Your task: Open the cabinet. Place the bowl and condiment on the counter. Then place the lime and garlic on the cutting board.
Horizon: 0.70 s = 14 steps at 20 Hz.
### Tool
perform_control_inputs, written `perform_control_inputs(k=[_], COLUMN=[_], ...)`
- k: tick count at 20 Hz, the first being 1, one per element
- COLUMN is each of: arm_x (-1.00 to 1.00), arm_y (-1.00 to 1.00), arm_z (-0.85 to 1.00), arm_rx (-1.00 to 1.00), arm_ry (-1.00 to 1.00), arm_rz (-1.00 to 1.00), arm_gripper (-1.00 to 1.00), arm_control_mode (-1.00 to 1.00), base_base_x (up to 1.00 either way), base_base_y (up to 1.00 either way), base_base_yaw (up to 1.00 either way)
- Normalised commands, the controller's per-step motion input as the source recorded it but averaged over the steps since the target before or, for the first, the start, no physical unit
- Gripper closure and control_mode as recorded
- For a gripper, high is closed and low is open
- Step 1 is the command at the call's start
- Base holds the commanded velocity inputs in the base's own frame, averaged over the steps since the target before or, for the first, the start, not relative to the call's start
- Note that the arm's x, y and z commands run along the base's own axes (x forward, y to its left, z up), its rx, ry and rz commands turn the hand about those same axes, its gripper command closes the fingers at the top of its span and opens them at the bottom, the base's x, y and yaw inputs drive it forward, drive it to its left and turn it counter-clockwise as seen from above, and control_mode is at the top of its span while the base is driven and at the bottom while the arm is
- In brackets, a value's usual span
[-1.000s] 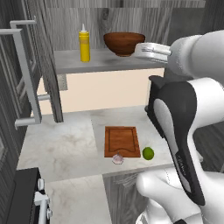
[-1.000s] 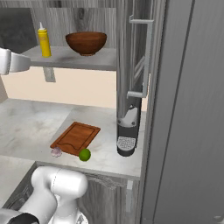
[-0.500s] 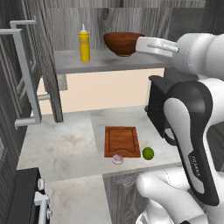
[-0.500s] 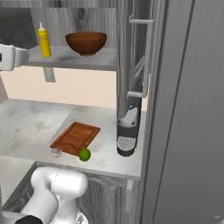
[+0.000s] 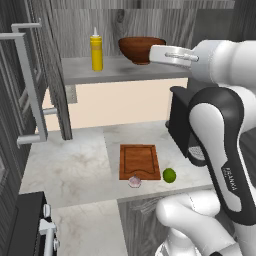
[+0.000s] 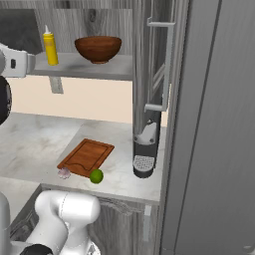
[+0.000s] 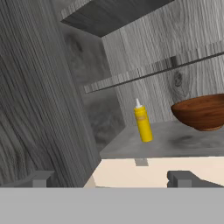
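The cabinet (image 5: 55, 75) stands open. On its grey shelf are the yellow condiment bottle (image 5: 96, 50) (image 6: 50, 46) (image 7: 143, 124) and the dark wooden bowl (image 5: 137, 48) (image 6: 98, 48) (image 7: 201, 111). My gripper (image 5: 155, 53) (image 7: 109, 179) hangs open and empty at shelf height, in front of the shelf and just right of the bowl, apart from both. Below, on the counter (image 5: 75, 165), lies the cutting board (image 5: 139, 161) (image 6: 87, 156). The garlic (image 5: 134, 181) (image 6: 64, 173) and the lime (image 5: 169, 175) (image 6: 96, 176) rest on the stone at the board's near edge.
A black coffee machine (image 5: 182, 125) (image 6: 144, 149) stands on the counter right of the board. The left door with its bar handle (image 5: 30, 85) swings out at the left; the right door (image 6: 154, 64) juts out above the machine. A stove edge (image 5: 35, 225) sits low left.
My arm's upper links have swung up and to the right while the hand stayed near shelf height by the bowl. The jaws stayed open; nothing on shelf or counter moved.
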Motion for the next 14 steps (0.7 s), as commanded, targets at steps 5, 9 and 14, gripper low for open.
perform_control_inputs(k=[5, 9, 14], arm_x=[0.13, 0.04, 0.02], arm_y=[0.19, 0.14, 0.08], arm_z=[0.06, 0.0, 0.0], arm_rx=[0.0, -0.01, -0.07], arm_ry=[0.21, 0.02, 0.0], arm_rz=[0.02, 0.0, 0.0], arm_gripper=[-1.0, -1.0, -1.0], arm_control_mode=[-1.0, -1.0, -1.0], base_base_x=[0.0, 0.0, 0.0], base_base_y=[0.0, 0.0, 0.0], base_base_yaw=[0.0, 0.0, 0.0])
